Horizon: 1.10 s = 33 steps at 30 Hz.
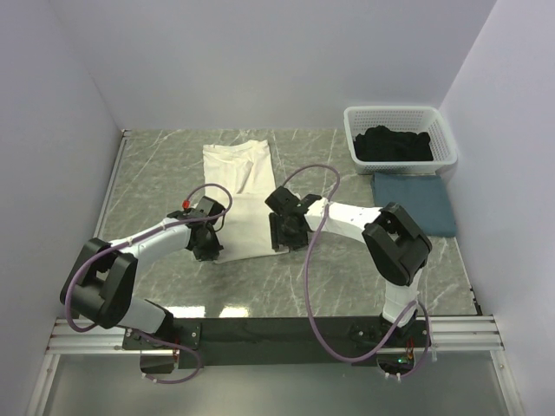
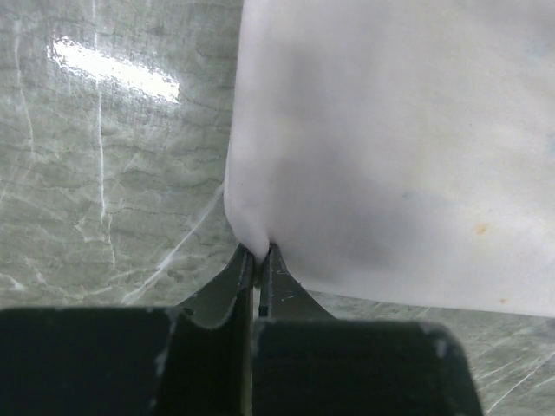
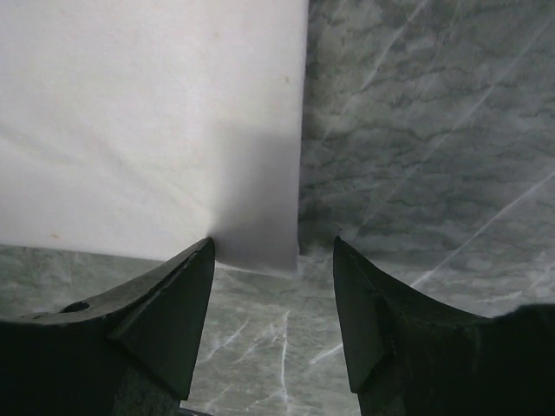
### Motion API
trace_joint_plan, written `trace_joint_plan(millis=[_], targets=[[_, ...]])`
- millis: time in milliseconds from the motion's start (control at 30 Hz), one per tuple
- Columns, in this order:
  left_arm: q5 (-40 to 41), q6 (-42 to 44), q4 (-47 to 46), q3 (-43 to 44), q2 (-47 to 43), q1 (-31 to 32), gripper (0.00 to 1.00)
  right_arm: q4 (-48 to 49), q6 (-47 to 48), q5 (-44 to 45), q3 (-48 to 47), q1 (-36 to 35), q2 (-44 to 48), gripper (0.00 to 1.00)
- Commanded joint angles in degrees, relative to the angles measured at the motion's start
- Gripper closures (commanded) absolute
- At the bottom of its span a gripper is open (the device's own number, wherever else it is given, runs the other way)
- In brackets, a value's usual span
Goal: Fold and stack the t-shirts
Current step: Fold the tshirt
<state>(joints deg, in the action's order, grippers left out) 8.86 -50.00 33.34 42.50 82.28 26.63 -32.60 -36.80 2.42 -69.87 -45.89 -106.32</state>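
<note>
While the left gripper point(image 2: 258, 253) is clenched on the near-left corner of the cream-white t-shirt point(image 2: 390, 147), the right gripper point(image 3: 273, 244) stands released astride the near-right corner, probably so both can lift the hem together. The shirt lies mid-way across the table point(image 1: 156, 165), collar toward the far edge.

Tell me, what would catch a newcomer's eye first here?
A cream-white t-shirt lies as a long strip in the middle of the marble table. The left tool is pinched shut on its near left corner, while the right tool stands open around its near right corner. At the far right a white lattice basket holds a black shirt, with a folded slate-blue shirt just in front of it.
</note>
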Motion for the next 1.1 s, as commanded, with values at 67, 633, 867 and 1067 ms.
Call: trace_joint_plan(millis=[67, 633, 867, 1067], targets=[[0.28, 1.74, 2.69, -2.16, 2.53, 0.26, 0.99, -4.31, -1.52, 2.68, -2.12, -1.04, -1.17, 0.37], [-0.86, 2.1, 3.75, -2.25, 1.13, 0.17, 0.99, -2.91, 0.5, -0.74, -1.5, -1.22, -6.09, 0.48], [-1.39, 1.92, 4.01, -1.98, 0.78, 0.17, 0.99, -4.4, 1.64, -1.36, -0.27, -1.04, -8.29, 0.74], [-2.27, 2.98, 6.38, 2.65, 0.34, -0.44, 0.99, -6.94, 3.65, 0.57, -1.94, 0.62, -5.83, 1.0]])
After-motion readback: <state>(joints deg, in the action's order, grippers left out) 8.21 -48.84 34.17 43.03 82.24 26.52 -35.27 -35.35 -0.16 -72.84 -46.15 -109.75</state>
